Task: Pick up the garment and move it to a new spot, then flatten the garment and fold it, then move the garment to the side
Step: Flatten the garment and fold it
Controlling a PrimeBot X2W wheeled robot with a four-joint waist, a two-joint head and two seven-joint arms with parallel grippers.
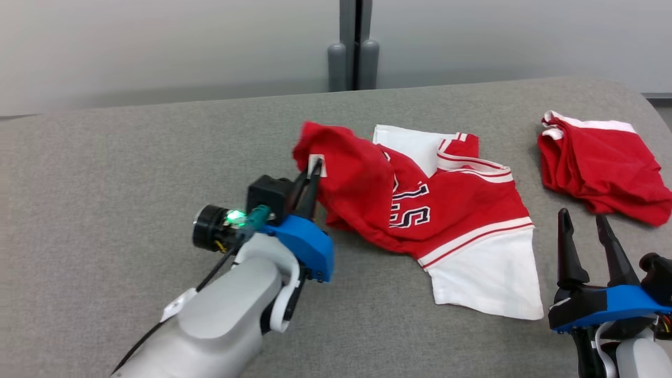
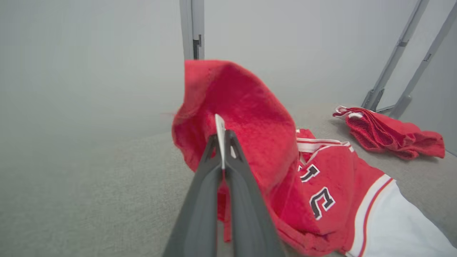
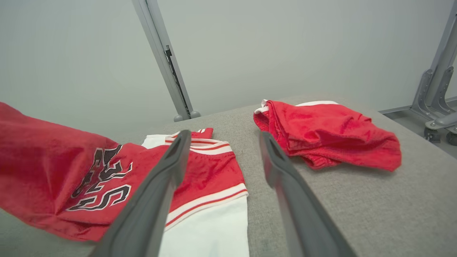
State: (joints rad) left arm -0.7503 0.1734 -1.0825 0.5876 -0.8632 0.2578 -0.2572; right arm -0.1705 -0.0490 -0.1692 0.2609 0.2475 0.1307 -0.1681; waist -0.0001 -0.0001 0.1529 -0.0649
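A red and white jersey, the garment (image 1: 451, 210), lies crumpled in the middle of the grey padded table (image 1: 131, 157). My left gripper (image 1: 313, 173) is shut on the garment's left edge, pinching red cloth and a white tag. That edge is lifted into a hump. In the left wrist view the closed fingers (image 2: 222, 135) clamp the tag, with the garment (image 2: 257, 135) bulging above them. My right gripper (image 1: 581, 216) stands open at the lower right, empty, just right of the garment's white hem. In the right wrist view its fingers (image 3: 225, 135) are spread wide over bare table beside the garment (image 3: 53, 178).
A second red garment with white trim (image 1: 598, 168) lies bunched at the table's far right, also visible as a red heap (image 3: 328, 132) ahead of my right gripper. Grey posts (image 1: 354, 47) stand behind the table's rear edge. Bare grey surface stretches to the left.
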